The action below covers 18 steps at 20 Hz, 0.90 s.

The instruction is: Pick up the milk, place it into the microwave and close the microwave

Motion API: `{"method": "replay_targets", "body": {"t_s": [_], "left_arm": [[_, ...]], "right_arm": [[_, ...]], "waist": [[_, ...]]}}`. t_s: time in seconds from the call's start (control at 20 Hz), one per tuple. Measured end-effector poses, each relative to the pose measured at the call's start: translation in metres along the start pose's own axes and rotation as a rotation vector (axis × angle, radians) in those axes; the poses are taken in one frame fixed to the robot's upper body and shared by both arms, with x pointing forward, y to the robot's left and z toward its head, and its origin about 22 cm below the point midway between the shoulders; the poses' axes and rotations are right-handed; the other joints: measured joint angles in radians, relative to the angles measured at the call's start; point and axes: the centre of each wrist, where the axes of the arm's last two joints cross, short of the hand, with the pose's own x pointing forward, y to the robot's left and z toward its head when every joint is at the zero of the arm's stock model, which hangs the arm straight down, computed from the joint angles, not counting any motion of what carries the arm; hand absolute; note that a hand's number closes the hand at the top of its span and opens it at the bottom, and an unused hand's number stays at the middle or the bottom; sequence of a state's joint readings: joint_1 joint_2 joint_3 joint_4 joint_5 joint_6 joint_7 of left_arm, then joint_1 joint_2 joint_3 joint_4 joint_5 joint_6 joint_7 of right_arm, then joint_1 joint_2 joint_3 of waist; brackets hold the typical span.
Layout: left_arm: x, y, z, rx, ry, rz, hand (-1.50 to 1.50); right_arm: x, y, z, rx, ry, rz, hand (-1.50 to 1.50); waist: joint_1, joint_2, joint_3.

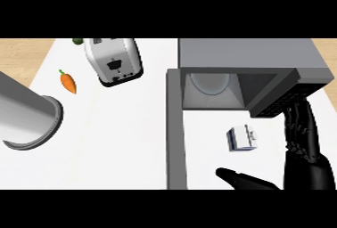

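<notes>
The milk (242,138) is a small white carton standing on the counter just in front of the microwave (263,53). The microwave is open, showing a pale round plate (209,83) inside. Its grey door (174,133) is swung out toward me along the left of the opening. My right hand (304,147) comes in from the lower right, open, with fingers (299,120) straight up to the right of the milk and the thumb (240,178) stretched out below it. The hand is not touching the carton. My left hand does not show.
A silver toaster (113,60) lies at the back of the white counter, with a carrot (68,82) to its left and something green (77,41) behind it. A large grey metal cylinder stands upright at the left edge.
</notes>
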<state>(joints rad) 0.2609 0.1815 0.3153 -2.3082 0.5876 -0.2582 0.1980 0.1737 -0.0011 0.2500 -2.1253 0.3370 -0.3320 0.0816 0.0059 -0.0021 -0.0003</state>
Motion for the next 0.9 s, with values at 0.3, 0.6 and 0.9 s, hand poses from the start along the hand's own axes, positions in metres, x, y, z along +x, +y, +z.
{"method": "replay_targets", "body": {"t_s": [0.3, 0.6, 0.9], "left_arm": [[0.009, 0.020, 0.023, 0.027, 0.026, -0.027, -1.50], [0.012, 0.030, 0.041, 0.028, 0.028, -0.023, -1.50], [0.018, 0.035, 0.052, 0.037, 0.044, -0.026, -1.50]], "right_arm": [[-0.029, -0.007, -0.006, -0.045, 0.058, 0.038, -1.50], [-0.079, -0.017, 0.006, -0.114, 0.131, 0.085, -1.50], [-0.131, -0.028, 0.020, -0.134, 0.203, 0.115, -1.50]], "waist": [[0.004, 0.000, 0.000], [0.005, 0.000, 0.001], [0.007, 0.001, 0.001]]}}
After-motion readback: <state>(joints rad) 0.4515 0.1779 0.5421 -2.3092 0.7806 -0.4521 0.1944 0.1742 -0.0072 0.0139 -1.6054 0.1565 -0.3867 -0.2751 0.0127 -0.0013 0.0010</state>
